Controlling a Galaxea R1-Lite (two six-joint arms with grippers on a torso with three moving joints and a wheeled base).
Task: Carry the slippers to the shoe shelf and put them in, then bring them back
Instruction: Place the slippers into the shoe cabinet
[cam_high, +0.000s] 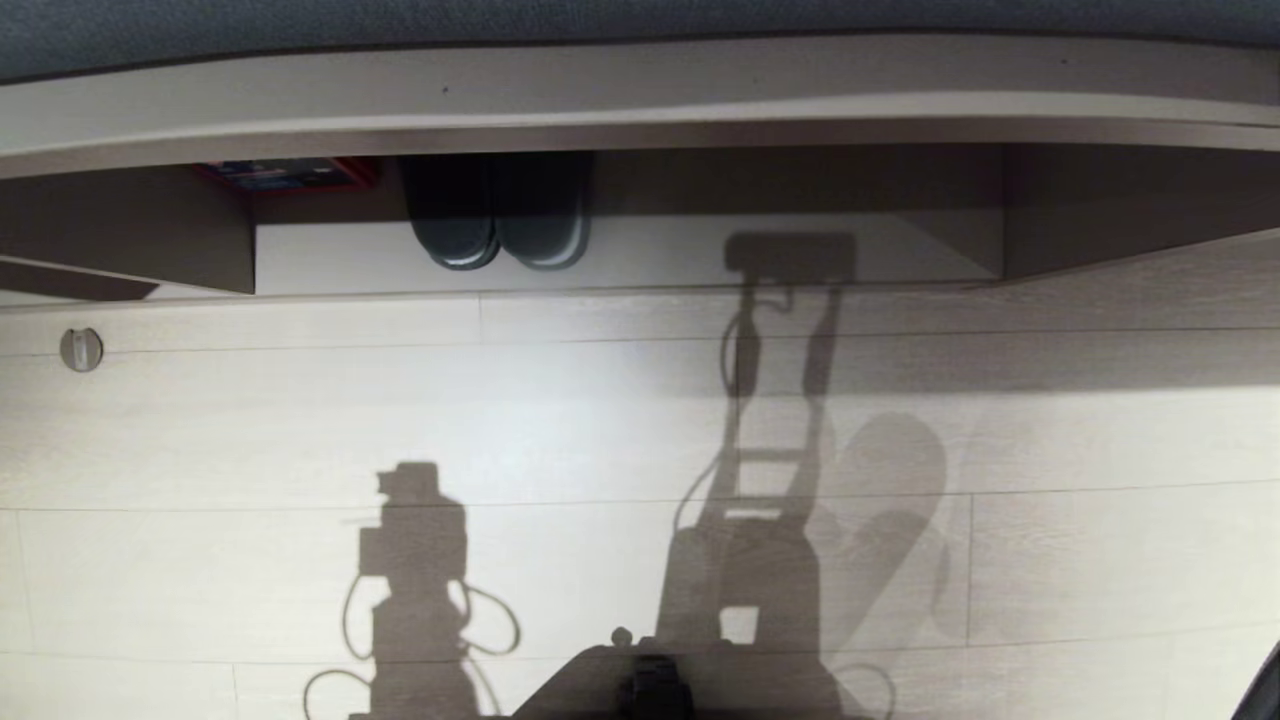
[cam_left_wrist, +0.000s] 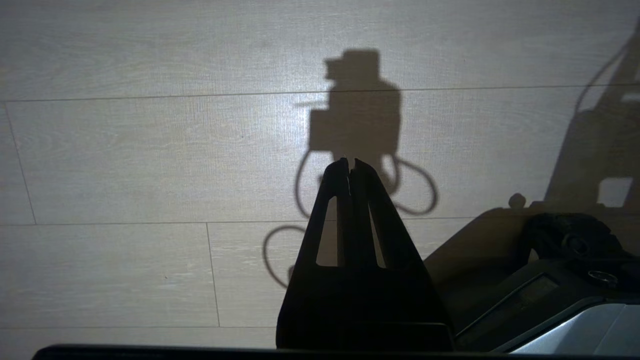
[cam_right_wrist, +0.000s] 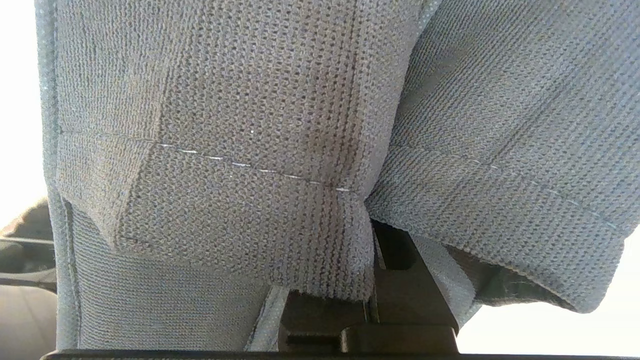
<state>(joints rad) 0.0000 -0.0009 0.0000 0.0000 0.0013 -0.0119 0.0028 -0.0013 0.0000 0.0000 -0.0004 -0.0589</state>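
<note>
I see my right gripper (cam_right_wrist: 372, 235) pinched shut on the slippers (cam_right_wrist: 240, 150), fabric draped over the fingers; my left gripper (cam_left_wrist: 351, 164) is closed, empty.

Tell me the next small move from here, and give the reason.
Probably roll the base forward toward the shoe shelf. The right end effector is shut on the slippers, whose grey fabric fills its wrist view, while the shelf sits beyond a stretch of floor. A black pair occupies the shelf's left part, so the bare base to their right looks the better spot.
</note>
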